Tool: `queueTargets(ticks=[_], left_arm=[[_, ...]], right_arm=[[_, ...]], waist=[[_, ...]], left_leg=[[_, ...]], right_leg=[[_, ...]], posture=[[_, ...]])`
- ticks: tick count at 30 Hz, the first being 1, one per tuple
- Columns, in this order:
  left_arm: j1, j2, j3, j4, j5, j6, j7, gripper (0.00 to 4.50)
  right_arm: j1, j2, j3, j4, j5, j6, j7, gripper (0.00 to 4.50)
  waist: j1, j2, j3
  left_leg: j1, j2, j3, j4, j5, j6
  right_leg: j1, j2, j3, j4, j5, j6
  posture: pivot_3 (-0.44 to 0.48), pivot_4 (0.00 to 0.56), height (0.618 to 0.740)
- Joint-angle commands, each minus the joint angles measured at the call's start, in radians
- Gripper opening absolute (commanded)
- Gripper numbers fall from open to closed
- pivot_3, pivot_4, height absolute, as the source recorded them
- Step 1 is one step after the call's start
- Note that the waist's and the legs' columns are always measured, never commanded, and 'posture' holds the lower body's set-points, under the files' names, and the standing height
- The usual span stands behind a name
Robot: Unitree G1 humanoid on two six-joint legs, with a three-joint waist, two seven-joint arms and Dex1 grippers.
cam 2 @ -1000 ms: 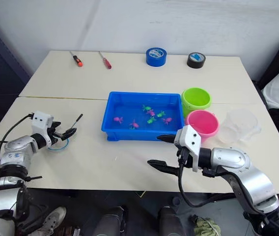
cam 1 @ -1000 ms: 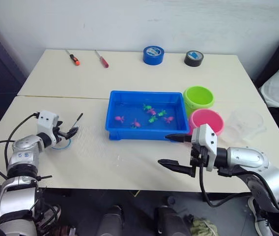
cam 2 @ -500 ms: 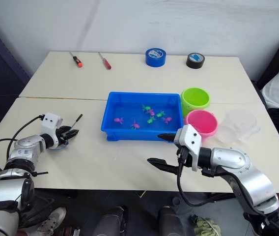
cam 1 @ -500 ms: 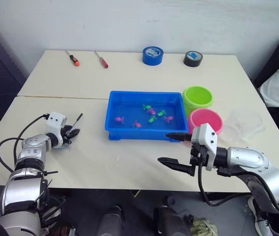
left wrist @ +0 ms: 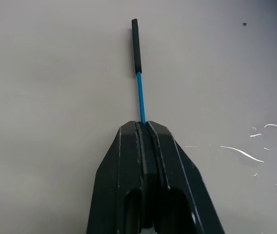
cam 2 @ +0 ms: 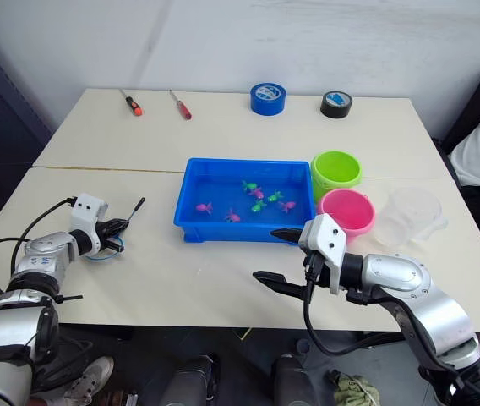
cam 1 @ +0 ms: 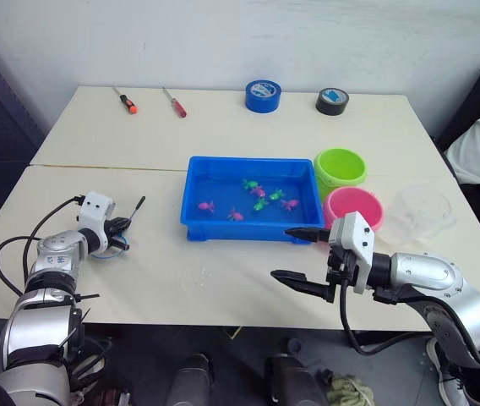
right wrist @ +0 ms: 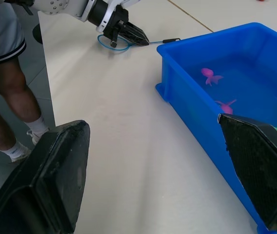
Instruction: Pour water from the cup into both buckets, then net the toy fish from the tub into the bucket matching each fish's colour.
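My left gripper [cam 1: 122,234] is shut on the net's thin blue handle [left wrist: 139,95] near the table's left edge. The handle's black end [cam 1: 139,205] points toward the tub, and the light blue hoop [right wrist: 110,45] lies on the table under the fingers. The blue tub [cam 1: 191,196] holds water with several pink fish [cam 1: 206,205] and green fish [cam 1: 263,204]. Right of it stand the green bucket [cam 1: 341,167], the pink bucket [cam 1: 355,208] and the clear cup [cam 1: 422,212]. In front of the tub's right corner, my right gripper [cam 1: 284,252] hangs open and holds nothing.
Two screwdrivers [cam 1: 124,100] [cam 1: 175,102], a blue tape roll [cam 1: 263,95] and a black tape roll [cam 1: 332,101] lie along the table's far side. A person's legs [right wrist: 2,97] stand beside the table's front edge. A seam [cam 1: 105,167] runs across the tabletop.
My left gripper moved a little right onto the net's handle and closed on it. The right arm and the other things have stayed put.
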Motion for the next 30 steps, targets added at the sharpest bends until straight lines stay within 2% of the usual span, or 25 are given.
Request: queueTargets(ticks=[1,7,10,13,17,20,23,30], left_arm=[[-0.002,0.060,0.004,-0.046,0.007,-0.020,-0.012,0.08],[0.041,0.176,-0.003,-0.345,-0.024,-0.036,-0.194,0.08],[0.046,0.197,-0.001,-0.472,-0.046,0.009,-0.242,0.08],[0.027,0.201,-0.035,-0.627,-0.075,0.057,-0.342,0.08],[-0.031,0.125,-0.142,-0.785,-0.110,0.109,-0.480,0.08],[-0.065,0.062,-0.213,-0.850,-0.122,0.137,-0.536,0.08],[-0.104,-0.012,-0.285,-0.890,-0.139,0.163,-0.613,0.08],[-0.140,-0.071,-0.373,-0.890,-0.149,0.139,-0.772,0.08]], right_arm=[[-0.007,0.006,-0.009,-0.022,0.006,-0.012,0.001,4.50],[-0.011,0.009,-0.012,-0.004,0.003,-0.022,0.010,4.50],[-0.024,0.015,-0.004,0.010,-0.002,-0.025,0.013,4.50],[-0.044,0.015,0.000,0.025,0.005,-0.015,0.027,4.50],[-0.111,0.011,-0.003,0.066,0.018,0.023,0.035,4.50],[-0.139,0.007,0.003,0.082,0.020,0.049,0.034,4.50],[-0.172,0.009,0.013,0.100,0.015,0.088,0.019,4.50],[-0.224,0.017,0.028,0.092,0.031,0.192,-0.020,4.50]], waist=[[-0.001,0.000,0.000],[-0.004,-0.003,0.002],[-0.002,-0.003,0.001],[0.000,-0.003,0.001],[0.001,-0.003,0.001],[0.002,-0.003,0.001],[0.002,-0.003,0.001],[-0.024,-0.003,0.002]], left_leg=[[0.000,0.000,0.000,0.000,0.000,0.000],[-0.001,0.004,-0.001,0.000,0.000,-0.002],[0.000,0.003,0.000,-0.001,0.000,-0.002],[0.000,0.002,0.000,-0.001,0.000,-0.002],[-0.001,0.001,0.000,-0.001,0.000,-0.002],[-0.001,0.000,-0.001,-0.001,0.000,-0.002],[-0.002,-0.002,-0.001,-0.001,0.001,0.000],[-0.001,-0.001,0.000,0.000,0.001,0.000]], right_leg=[[0.000,0.000,0.000,0.000,0.000,0.000],[-0.001,0.001,0.000,0.000,0.000,-0.001],[0.000,-0.005,0.000,-0.001,0.000,-0.001],[0.000,-0.006,0.000,-0.001,0.000,-0.001],[0.000,-0.007,0.000,-0.002,0.000,-0.001],[0.000,-0.007,0.000,-0.002,-0.001,-0.001],[0.000,-0.007,-0.001,-0.002,-0.001,-0.001],[-0.001,0.005,0.001,0.000,0.000,-0.001]], posture=[[0.000,0.150,0.734],[0.000,0.150,0.734],[0.000,0.150,0.734],[0.000,0.150,0.734],[0.000,0.150,0.734],[0.000,0.150,0.734],[0.000,0.150,0.734],[0.000,0.150,0.734]])
